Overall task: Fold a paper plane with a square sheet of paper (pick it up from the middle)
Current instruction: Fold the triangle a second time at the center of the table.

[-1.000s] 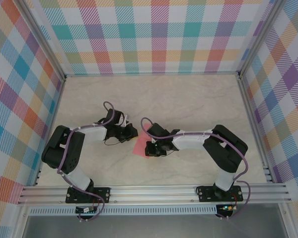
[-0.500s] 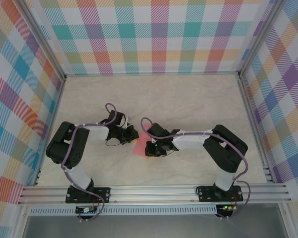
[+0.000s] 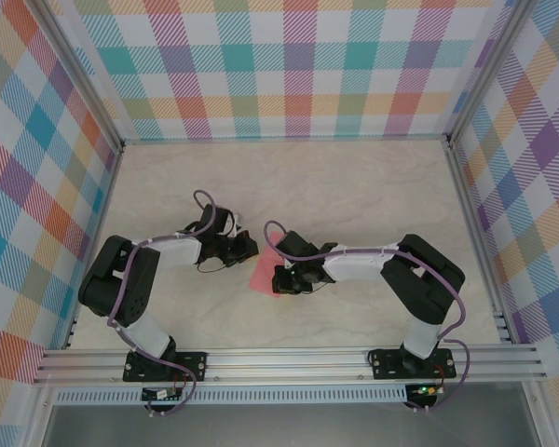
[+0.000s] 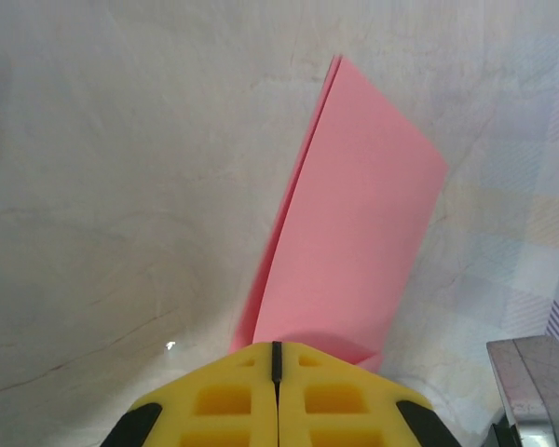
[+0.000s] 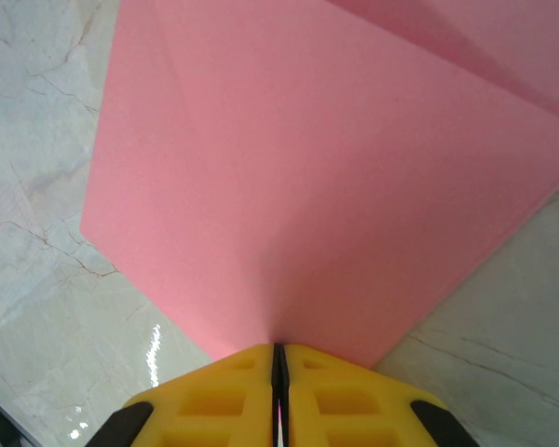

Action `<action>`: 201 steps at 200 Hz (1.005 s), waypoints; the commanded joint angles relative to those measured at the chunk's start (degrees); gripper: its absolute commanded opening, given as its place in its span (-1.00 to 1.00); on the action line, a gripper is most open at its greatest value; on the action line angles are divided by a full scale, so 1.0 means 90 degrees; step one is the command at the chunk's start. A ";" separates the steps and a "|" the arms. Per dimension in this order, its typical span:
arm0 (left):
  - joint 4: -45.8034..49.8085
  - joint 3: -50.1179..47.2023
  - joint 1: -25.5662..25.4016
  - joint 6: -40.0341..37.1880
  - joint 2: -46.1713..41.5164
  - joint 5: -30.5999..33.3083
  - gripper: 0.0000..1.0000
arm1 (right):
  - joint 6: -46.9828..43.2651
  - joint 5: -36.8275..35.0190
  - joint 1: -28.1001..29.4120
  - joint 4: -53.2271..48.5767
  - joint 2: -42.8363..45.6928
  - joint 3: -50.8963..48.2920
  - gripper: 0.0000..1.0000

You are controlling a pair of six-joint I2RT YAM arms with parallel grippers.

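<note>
Both arms [image 3: 172,250] [image 3: 359,264] bent inward, tools [image 3: 252,250] [image 3: 278,279] at paper [image 3: 263,272].

On my top feed the square sheet of paper [image 3: 264,272] is a small salmon-pink patch near the middle of the counter [image 3: 354,186]. It sits between the left end effector [image 3: 252,250] and the right end effector [image 3: 278,279], and both partly cover it. It is plain and unmarked. From the left wrist the paper [image 4: 354,242] is doubled over: two layers meet at a far pointed corner and part slightly along the left edge, the near end hidden behind the closed yellow tips [image 4: 277,358]. From the right wrist it [image 5: 326,186] spreads wide over the counter. A flap overlaps the upper right, and a faint crease runs up from the closed tips [image 5: 279,358] pinching its near edge.
</note>
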State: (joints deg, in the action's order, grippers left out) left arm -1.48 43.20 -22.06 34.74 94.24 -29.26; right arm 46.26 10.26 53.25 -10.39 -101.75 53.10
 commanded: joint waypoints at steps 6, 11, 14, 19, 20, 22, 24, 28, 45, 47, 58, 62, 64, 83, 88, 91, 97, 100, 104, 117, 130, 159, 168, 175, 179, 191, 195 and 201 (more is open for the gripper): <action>-0.0077 -0.0132 -0.0107 0.0016 -0.0375 0.0276 -0.88 | 0.0053 -0.0007 0.0030 -0.0857 -0.0228 -0.0153 -0.79; -0.0145 -0.0128 -0.0111 0.0023 -0.0371 0.0121 -0.88 | 0.0050 -0.0007 0.0033 -0.0862 -0.0228 -0.0158 -0.79; -0.0194 -0.0132 -0.0116 0.0018 -0.0343 0.0011 -0.88 | 0.0053 -0.0007 0.0030 -0.0849 -0.0232 -0.0158 -0.79; -0.0296 -0.0107 -0.0126 0.0028 -0.0296 -0.0176 -0.88 | 0.0055 -0.0007 0.0030 -0.0856 -0.0235 -0.0158 -0.79; -0.0315 -0.0105 -0.0131 0.0032 -0.0285 -0.0196 -0.88 | 0.0055 -0.0007 0.0030 -0.0857 -0.0236 -0.0153 -0.79; -0.0334 -0.0096 -0.0130 0.0035 -0.0258 -0.0277 -0.88 | 0.0055 -0.0003 0.0030 -0.0852 -0.0237 -0.0157 -0.79; -0.0361 -0.0086 -0.0147 0.0041 -0.0237 -0.0346 -0.88 | 0.0055 0.0001 0.0030 -0.0846 -0.0232 -0.0158 -0.79; -0.0402 -0.0070 -0.0167 0.0041 -0.0189 -0.0448 -0.88 | 0.0058 0.0008 0.0031 -0.0845 -0.0238 -0.0153 -0.79; -0.0406 0.0001 -0.0303 -0.0020 0.0007 -0.0623 -0.88 | 0.0063 0.0003 0.0033 -0.0842 -0.0237 -0.0158 -0.79; -0.0398 0.0004 -0.0315 -0.0027 0.0032 -0.0635 -0.88 | 0.0062 0.0003 0.0033 -0.0841 -0.0237 -0.0158 -0.79; -0.0393 0.0016 -0.0346 -0.0042 0.0148 -0.0676 -0.88 | 0.0065 0.0002 0.0032 -0.0828 -0.0230 -0.0158 -0.79; -0.0393 0.0028 -0.0351 -0.0042 0.0196 -0.0679 -0.88 | 0.0056 0.0002 0.0030 -0.0826 -0.0227 -0.0158 -0.79; -0.0393 0.0035 -0.0351 -0.0049 0.0214 -0.0688 -0.89 | 0.0063 0.0002 0.0030 -0.0835 -0.0230 -0.0158 -0.79; -0.0325 0.0078 -0.0361 -0.0071 0.0434 -0.0697 -0.91 | 0.0070 0.0002 0.0030 -0.0811 -0.0195 -0.0140 -0.79; -0.0301 0.0086 -0.0356 -0.0078 0.0480 -0.0679 -0.92 | 0.0081 0.0002 0.0026 -0.0807 -0.0180 -0.0134 -0.79; -0.0288 0.0092 -0.0360 -0.0081 0.0506 -0.0668 -0.92 | 0.0084 0.0007 0.0030 -0.0799 -0.0177 -0.0129 -0.79; -0.0250 0.0098 -0.0356 -0.0100 0.0537 -0.0606 -0.93 | 0.0092 0.0003 0.0030 -0.0780 -0.0158 -0.0120 -0.79; -0.0233 0.0099 -0.0360 -0.0110 0.0557 -0.0590 -0.93 | 0.0095 0.0006 0.0030 -0.0779 -0.0143 -0.0118 -0.79; -0.0184 0.0111 -0.0361 -0.0136 0.0577 -0.0539 -0.93 | 0.0094 0.0007 0.0030 -0.0762 -0.0126 -0.0110 -0.79; -0.0064 0.0133 -0.0361 -0.0188 0.0624 -0.0434 -0.94 | 0.0094 0.0002 0.0030 -0.0714 -0.0061 -0.0090 -0.79; 0.0017 0.0163 -0.0360 -0.0222 0.0707 -0.0371 -0.93 | 0.0094 -0.0007 0.0031 -0.0658 0.0021 -0.0066 -0.79; 0.0185 0.0188 -0.0358 -0.0240 0.0805 -0.0210 -0.94 | 0.0034 -0.0074 0.0030 -0.0461 0.0236 0.0101 -0.79; 0.0220 0.0187 -0.0360 -0.0251 0.0820 -0.0183 -0.94 | -0.0045 -0.0154 0.0030 -0.0475 0.0275 0.0231 -0.78; 0.0249 0.0182 -0.0356 -0.0248 0.0835 -0.0169 -0.94 | -0.0129 -0.0211 0.0030 -0.0529 0.0287 0.0363 -0.78; 0.0266 0.0198 -0.0361 -0.0240 0.0838 -0.0159 -0.94 | -0.0177 -0.0230 0.0025 -0.0551 0.0281 0.0438 -0.78; 0.0327 0.0205 -0.0356 -0.0255 0.0851 -0.0134 -0.94 | -0.0308 -0.0266 0.0011 -0.0617 0.0219 0.0648 -0.78; 0.0350 0.0211 -0.0356 -0.0260 0.0864 -0.0129 -0.94 | -0.0343 -0.0271 0.0003 -0.0648 0.0177 0.0714 -0.78; 0.0382 0.0220 -0.0361 -0.0264 0.0859 -0.0117 -0.94 | -0.0385 -0.0271 -0.0008 -0.0658 0.0125 0.0785 -0.78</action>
State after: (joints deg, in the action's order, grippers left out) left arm -1.65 44.36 -24.99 33.58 100.07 -33.39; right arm 45.47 9.10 53.32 -14.02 -101.21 55.88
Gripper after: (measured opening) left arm 0.045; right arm 0.110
